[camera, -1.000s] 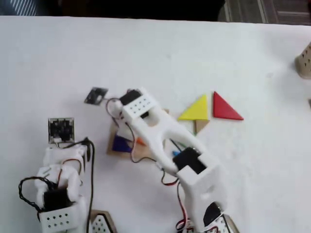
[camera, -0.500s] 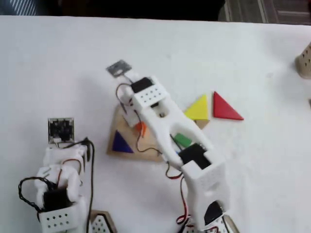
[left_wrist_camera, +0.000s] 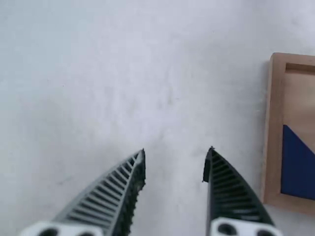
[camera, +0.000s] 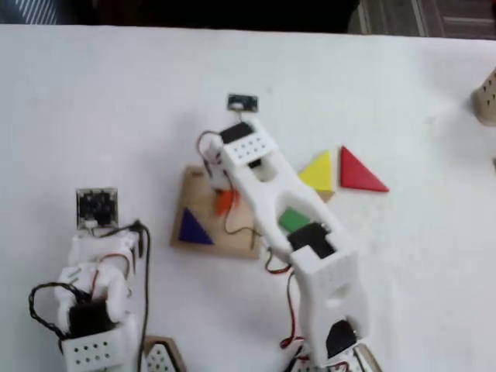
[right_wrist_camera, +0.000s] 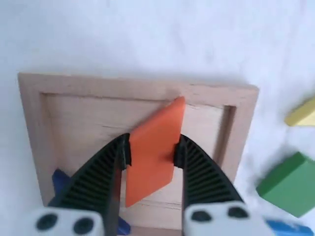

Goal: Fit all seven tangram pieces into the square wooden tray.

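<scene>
The square wooden tray (camera: 186, 184) lies mid-table with a blue triangle (camera: 191, 228) in its near left corner. My right gripper (right_wrist_camera: 150, 147) is shut on an orange parallelogram (right_wrist_camera: 155, 147), held tilted over the tray (right_wrist_camera: 138, 81); from above the orange piece (camera: 225, 201) shows beside the arm. A green piece (camera: 292, 220) lies by the tray's right side, half under the arm. A yellow triangle (camera: 316, 172) and a red triangle (camera: 358, 172) lie to the right. My left gripper (left_wrist_camera: 177, 153) is open over bare table, left of the tray (left_wrist_camera: 275, 123).
A tan piece (camera: 324, 197) peeks out below the yellow triangle. A perforated tan object (camera: 486, 97) stands at the right edge. The table's far edge runs along the top. Open white surface lies left of and beyond the tray.
My right arm has swung right and away, turning its wrist, with the orange piece still in its fingers. The green piece has come into sight. The left arm has not moved.
</scene>
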`<state>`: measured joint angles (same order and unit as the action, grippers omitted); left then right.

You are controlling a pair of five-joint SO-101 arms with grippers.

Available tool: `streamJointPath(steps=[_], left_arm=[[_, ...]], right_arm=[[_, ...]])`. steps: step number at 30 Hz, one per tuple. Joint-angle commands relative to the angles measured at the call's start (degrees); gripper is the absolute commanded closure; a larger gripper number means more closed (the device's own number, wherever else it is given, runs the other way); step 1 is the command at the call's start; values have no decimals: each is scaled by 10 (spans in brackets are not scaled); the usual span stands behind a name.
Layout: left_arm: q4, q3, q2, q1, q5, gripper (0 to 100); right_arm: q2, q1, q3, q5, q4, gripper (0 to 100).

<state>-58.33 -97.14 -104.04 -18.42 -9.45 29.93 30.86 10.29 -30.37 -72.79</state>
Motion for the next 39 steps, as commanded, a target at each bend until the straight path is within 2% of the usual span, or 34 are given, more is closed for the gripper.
streamJointPath(steps=[1,5,7,12,18,23,27,39], left_arm=[[17,2,-6,-6,1,793],[17,2,-6,-6,1,793],[17,2,-6,-6,1,793],[16,2,-6,-7,1,793],[16,2,-6,-7,1,793],[16,2,-6,-7,1,793],[16,2,-6,-7,1,793],[17,2,-6,-7,0,793]], right_arm=[[-7,-5,13,8,-14,897],[-8,2,25,43,-31,680],[-7,5,45,76,-57,647],[-7,-5,101,116,-127,738],[-2,-46,149,195,-116,983],[4,-73,143,245,-51,983],[36,-79,138,251,-17,981],[81,-78,138,251,-90,981]])
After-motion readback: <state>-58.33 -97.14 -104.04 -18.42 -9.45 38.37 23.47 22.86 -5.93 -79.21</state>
